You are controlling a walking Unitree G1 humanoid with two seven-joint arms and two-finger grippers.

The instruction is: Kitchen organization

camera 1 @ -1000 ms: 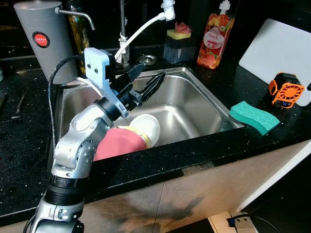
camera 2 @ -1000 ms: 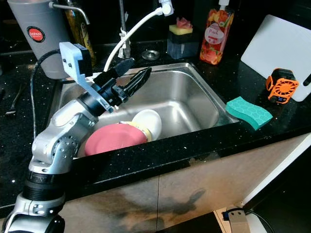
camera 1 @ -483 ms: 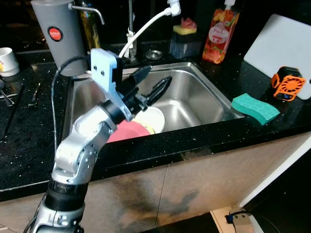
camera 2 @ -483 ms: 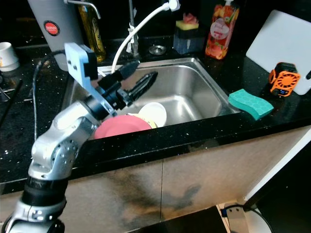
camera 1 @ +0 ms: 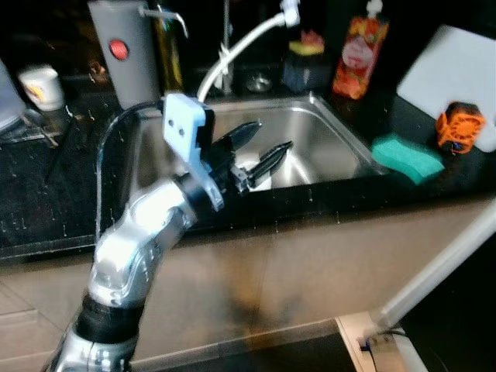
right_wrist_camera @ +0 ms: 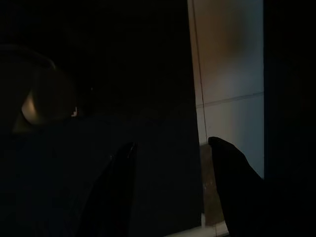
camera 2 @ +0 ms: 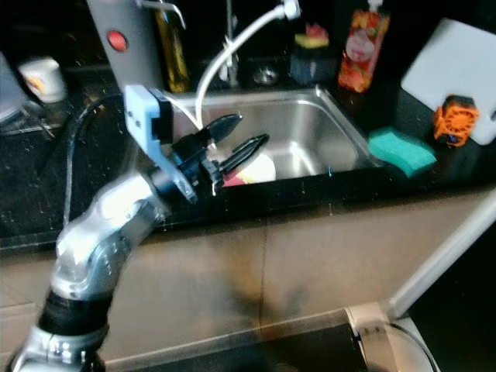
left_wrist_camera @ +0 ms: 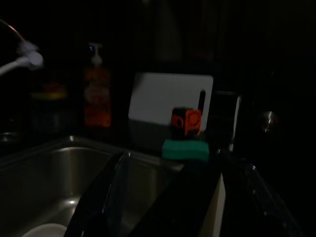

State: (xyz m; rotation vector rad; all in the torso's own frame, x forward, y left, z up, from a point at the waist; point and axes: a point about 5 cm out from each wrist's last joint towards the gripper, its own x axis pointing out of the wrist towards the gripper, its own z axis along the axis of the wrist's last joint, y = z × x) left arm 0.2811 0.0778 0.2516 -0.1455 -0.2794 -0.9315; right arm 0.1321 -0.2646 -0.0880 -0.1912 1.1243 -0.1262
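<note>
Left eye view. The left gripper (camera 1: 260, 147) is seen raised over the front rim of the sink (camera 1: 325, 128), its jaws apart and holding nothing, the fingers directed toward the far right corner of the basin. The picture is blurred. The dishes are mostly hidden here behind the arm and the front edge of the worktop (camera 1: 46, 209). A green sponge (camera 1: 407, 156) lies on the worktop to the right of the sink, with an orange gadget (camera 1: 459, 126) and a white board (camera 1: 453, 74) beyond it.

Right eye view. A pale bowl (camera 2: 260, 167) is visible in the sink, just beneath and slightly nearer than the fingertips; a sliver of a pink plate (camera 2: 232, 180) is seen touching it on the left. The dishes thus lie below the jaws, and the left arm is judged the nearer one for any grasp. A descent with the jaws tipped down would be called for.

Left wrist view. The scene is dark. The rim of the bowl (left_wrist_camera: 47, 231) is seen low on the left, outside the two spread fingers (left_wrist_camera: 98, 197), the sponge (left_wrist_camera: 185, 149) well beyond.

Right wrist view. The right gripper (right_wrist_camera: 170, 190) hangs idle in shade, jaws apart, over a pale floor (right_wrist_camera: 229, 64).
</note>
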